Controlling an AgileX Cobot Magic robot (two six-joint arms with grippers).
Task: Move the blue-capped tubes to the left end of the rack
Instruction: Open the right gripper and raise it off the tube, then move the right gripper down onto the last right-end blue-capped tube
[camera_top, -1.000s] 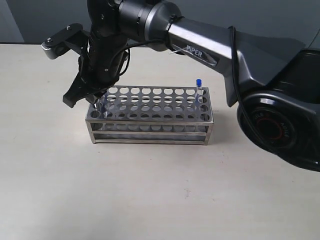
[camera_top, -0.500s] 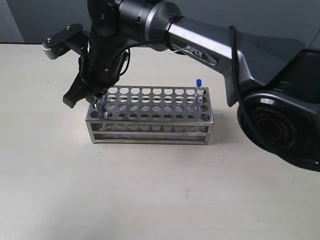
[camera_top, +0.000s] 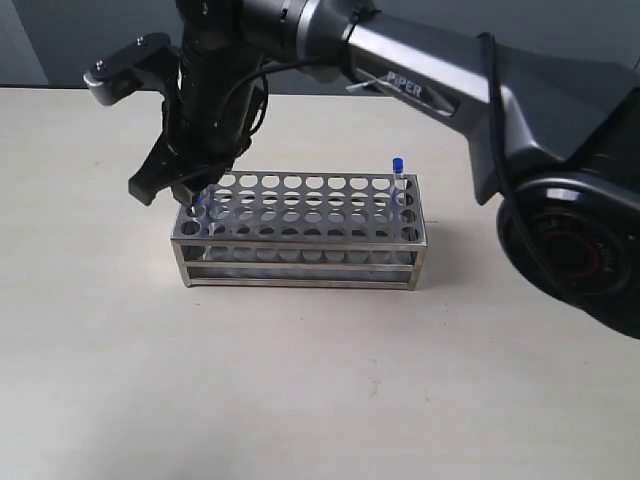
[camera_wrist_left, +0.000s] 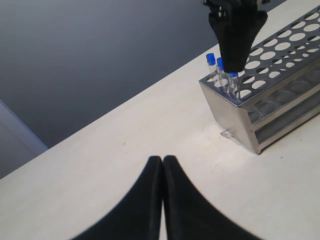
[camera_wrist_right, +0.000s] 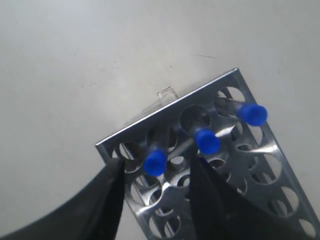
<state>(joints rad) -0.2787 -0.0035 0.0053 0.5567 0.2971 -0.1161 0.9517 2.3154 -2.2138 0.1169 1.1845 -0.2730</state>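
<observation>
The steel rack (camera_top: 300, 262) stands mid-table. Three blue-capped tubes stand in holes at its left end; the right wrist view shows their caps (camera_wrist_right: 155, 161), (camera_wrist_right: 207, 141), (camera_wrist_right: 252, 114). A fourth blue-capped tube (camera_top: 397, 166) stands at the rack's far right end. My right gripper (camera_top: 168, 192) reaches across and hovers over the left end, open. Its fingers (camera_wrist_right: 107, 200) straddle the nearest cap without touching it. My left gripper (camera_wrist_left: 163, 161) is shut and empty over bare table, short of the rack (camera_wrist_left: 235, 120), and is out of the exterior view.
A small clear plastic scrap (camera_wrist_left: 227, 134) lies on the table by the rack's left end. The right arm's dark links (camera_top: 420, 90) span above the rack, and its base (camera_top: 570, 250) sits at the right. The table's far edge meets a grey wall.
My right gripper has lifted slightly above the rack's left end, and the tubes stay in their holes. The rack and the right-end tube have not moved.
</observation>
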